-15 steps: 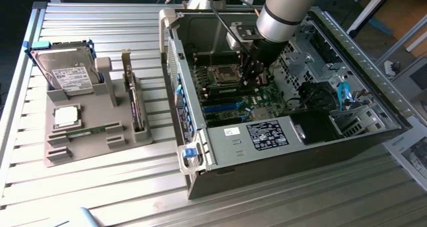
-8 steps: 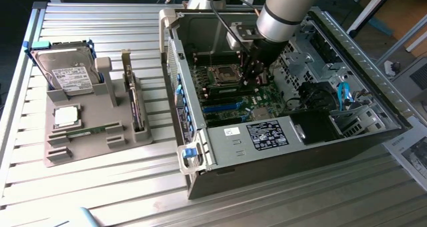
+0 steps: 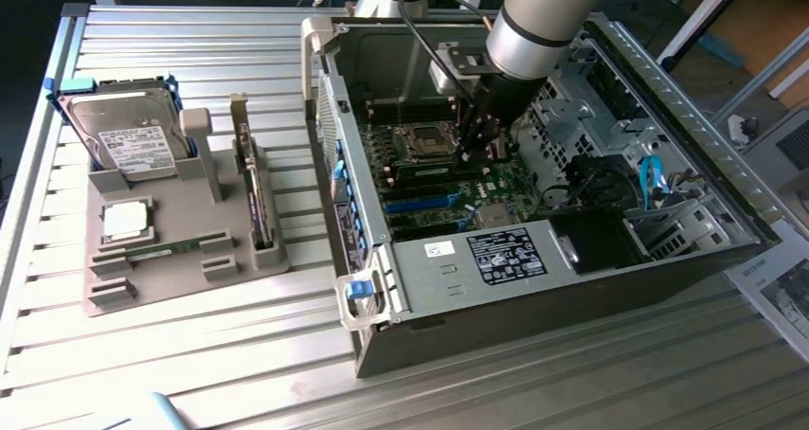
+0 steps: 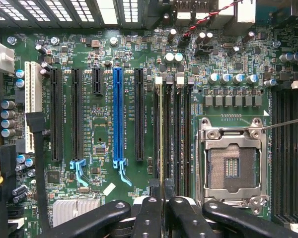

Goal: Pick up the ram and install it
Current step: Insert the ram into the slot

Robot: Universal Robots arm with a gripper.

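Fingers on ram beside processor socket

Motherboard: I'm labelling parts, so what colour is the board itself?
The motherboard is green, clearest in the wrist view.

A slatted metal table carries everything. On the exterior view's left sits a grey holder with a hard drive propped at its far end, a square silver processor chip lying flat, and a dark expansion card standing on edge. Beside it lies an open computer case with a black label and blue cables inside. On the green motherboard there's a long blue slot among black ones, a white slot, and an empty processor socket in its metal frame.
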